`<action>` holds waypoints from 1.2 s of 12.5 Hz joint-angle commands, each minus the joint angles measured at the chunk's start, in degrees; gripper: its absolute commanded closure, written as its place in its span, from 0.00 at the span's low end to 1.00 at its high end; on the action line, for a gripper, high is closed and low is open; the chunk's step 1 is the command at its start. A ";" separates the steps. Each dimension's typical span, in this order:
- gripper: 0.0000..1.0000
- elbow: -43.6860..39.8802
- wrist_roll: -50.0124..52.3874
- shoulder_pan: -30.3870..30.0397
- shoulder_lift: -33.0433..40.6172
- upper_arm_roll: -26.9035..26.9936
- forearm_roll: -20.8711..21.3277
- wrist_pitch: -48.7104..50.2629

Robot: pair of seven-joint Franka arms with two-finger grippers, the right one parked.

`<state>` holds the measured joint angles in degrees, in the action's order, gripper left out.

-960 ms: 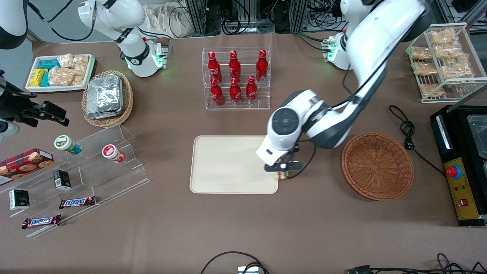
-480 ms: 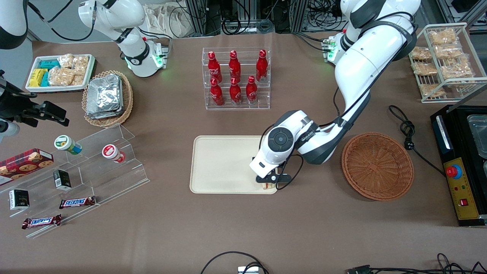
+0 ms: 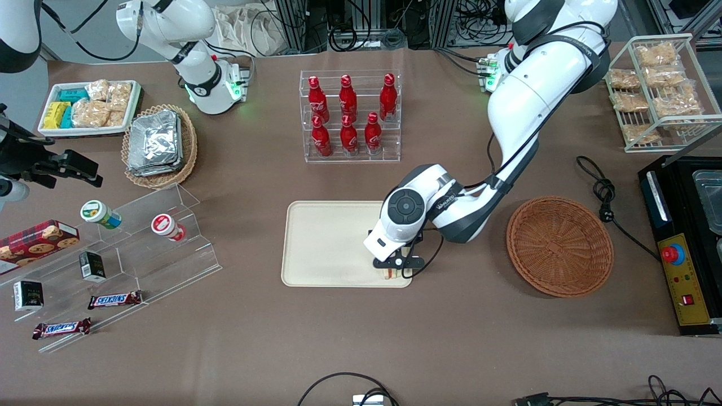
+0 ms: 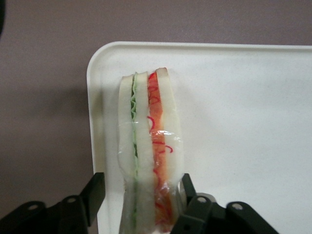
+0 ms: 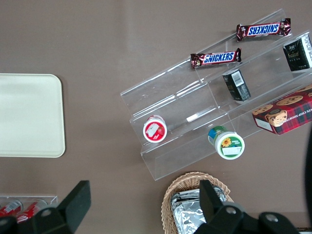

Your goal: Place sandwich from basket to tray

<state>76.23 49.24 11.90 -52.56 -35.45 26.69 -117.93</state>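
We see the tray (image 3: 327,242) at the table's middle; over its corner nearest the basket, our gripper (image 3: 395,269) stands with fingers (image 4: 95,190) spread slightly, flanking the wrapped sandwich (image 4: 148,156), which sits on the tray; the basket (image 3: 559,246) lies toward the working arm's end.

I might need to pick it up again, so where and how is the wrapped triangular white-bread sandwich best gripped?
Grip the wrapped triangular white-bread sandwich across its two flat bread faces, coming from above. It stands on edge in a corner of the cream rectangular plastic tray, layers upright, so its faces are its narrowest span. The left arm's gripper straddles it that way; one finger looks clear of the bread.
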 commanded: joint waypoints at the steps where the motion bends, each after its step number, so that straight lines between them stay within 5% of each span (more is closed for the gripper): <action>1: 0.00 -1.79 0.24 0.76 2.27 0.82 1.17 1.65; 4: 0.00 -1.44 0.41 -1.52 8.42 1.53 0.21 11.27; 8: 0.00 6.96 -1.42 -15.99 20.71 -4.78 -6.91 15.89; 12: 0.00 17.61 -4.59 -38.47 32.41 -17.15 -11.91 16.24; 15: 0.00 23.06 -10.11 -60.86 35.94 -32.42 -13.77 18.33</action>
<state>93.39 42.48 -35.78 -20.75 -58.99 14.76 -100.31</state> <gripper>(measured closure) 0.000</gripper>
